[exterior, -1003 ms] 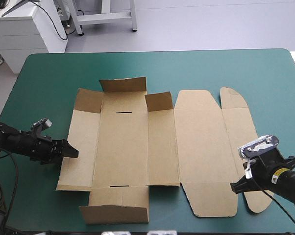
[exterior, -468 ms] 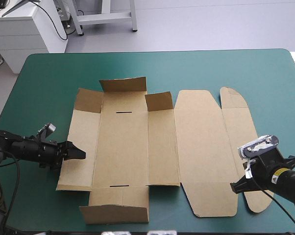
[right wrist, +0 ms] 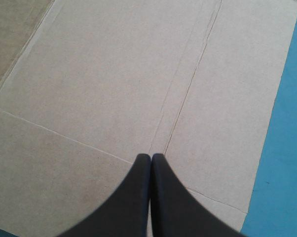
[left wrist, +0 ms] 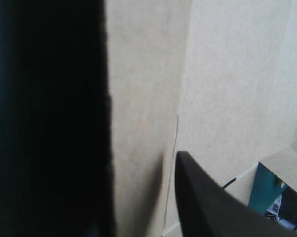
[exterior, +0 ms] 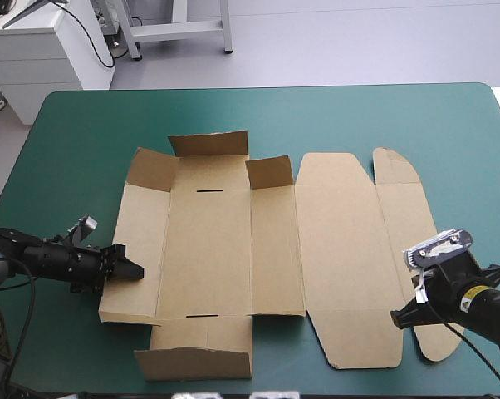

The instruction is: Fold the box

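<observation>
Low over the near left of the table, the left gripper reaches sideways onto the left edge of the box. Its black fingers stand apart with brown board showing between them, and whether they pinch the sheet cannot be told. At the near right, the right gripper has its fingers pressed together in one pointed arch, gripping nothing. It points across the box's right-hand panels, close to a crease line and near the board's edge, where the teal-green cover shows. The box lies spread open across the middle of the table. The near flap is folded up a little at the table's near edge. The wide lid panel and the rounded strip beyond it lie flat on the right. On the far side of the left part, the far flap stands raised, with a smaller corner flap tilted up on either side of it.
</observation>
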Motion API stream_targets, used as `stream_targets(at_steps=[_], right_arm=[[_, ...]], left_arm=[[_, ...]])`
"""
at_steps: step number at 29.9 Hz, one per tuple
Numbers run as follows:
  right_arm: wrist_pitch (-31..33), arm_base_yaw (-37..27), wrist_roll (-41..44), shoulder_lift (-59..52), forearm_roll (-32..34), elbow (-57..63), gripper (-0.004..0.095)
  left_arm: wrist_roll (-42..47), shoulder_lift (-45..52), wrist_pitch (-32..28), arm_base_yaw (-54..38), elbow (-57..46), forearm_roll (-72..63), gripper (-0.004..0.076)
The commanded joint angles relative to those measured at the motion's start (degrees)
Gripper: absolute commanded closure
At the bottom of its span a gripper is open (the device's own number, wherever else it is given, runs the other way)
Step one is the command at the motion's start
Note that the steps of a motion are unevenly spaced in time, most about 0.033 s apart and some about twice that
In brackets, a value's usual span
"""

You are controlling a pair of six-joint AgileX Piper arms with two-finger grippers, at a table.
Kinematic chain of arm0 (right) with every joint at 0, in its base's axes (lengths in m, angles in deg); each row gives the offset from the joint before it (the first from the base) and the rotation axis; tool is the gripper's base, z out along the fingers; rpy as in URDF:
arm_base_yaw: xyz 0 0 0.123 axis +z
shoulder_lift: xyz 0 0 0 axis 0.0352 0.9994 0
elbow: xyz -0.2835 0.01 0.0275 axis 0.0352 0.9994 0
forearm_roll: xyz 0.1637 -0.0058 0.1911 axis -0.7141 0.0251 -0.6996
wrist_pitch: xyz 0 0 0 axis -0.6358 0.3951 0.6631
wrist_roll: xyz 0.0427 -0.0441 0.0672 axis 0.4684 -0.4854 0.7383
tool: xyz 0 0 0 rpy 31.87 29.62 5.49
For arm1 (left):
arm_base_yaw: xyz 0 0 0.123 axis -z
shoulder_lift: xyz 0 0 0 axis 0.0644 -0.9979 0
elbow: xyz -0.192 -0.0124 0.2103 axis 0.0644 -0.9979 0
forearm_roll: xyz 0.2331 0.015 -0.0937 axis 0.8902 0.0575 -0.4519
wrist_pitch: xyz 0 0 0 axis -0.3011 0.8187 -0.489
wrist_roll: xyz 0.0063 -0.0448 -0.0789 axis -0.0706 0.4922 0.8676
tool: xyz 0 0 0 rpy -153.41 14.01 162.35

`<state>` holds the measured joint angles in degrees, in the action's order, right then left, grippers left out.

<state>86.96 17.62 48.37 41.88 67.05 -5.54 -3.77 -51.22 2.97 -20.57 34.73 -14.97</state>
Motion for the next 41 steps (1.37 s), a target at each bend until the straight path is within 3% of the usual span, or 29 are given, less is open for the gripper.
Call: stream_targets(at_steps=[1, 3, 13, 22, 30, 35, 41], right_arm=[[-2.51, -0.47, -0.27, -0.22, -0.2, -1.44, 0.0929], [-2.51, -0.47, -0.27, -0.22, -0.2, -1.44, 0.0929], [-2.51, -0.47, -0.27, -0.22, -0.2, -1.44, 0.0929], [-1.96, -0.47, -0.11, -0.22, -0.2, -1.44, 0.0929], [-1.96, -0.47, -0.11, -0.22, 0.02, -1.44, 0.0929], [-2.16, -0.47, -0.11, -0.22, 0.02, -1.55, 0.0929], [-2.63, -0.47, -0.11, -0.22, 0.4, -1.66, 0.0929]], left_arm=[[0.43, 1.57, 5.29, 0.31, 0.82, -2.33, 0.0643], [0.43, 1.57, 5.29, 0.31, 0.82, -2.55, 0.0731], [-2.12, 2.29, 6.59, 0.89, 1.22, -8.1, 0.0731], [-2.88, 5.16, 6.46, 10.66, 10.38, -5.59, 0.0731], [9.01, 5.38, 5.49, 22.24, 33.67, 13.65, 0.0731], [10.58, 5.15, 0.15, 31.76, 46.34, 24.29, 0.0731], [10.46, 3.31, -7.08, 42.04, 51.44, 38.45, 0.0731]])
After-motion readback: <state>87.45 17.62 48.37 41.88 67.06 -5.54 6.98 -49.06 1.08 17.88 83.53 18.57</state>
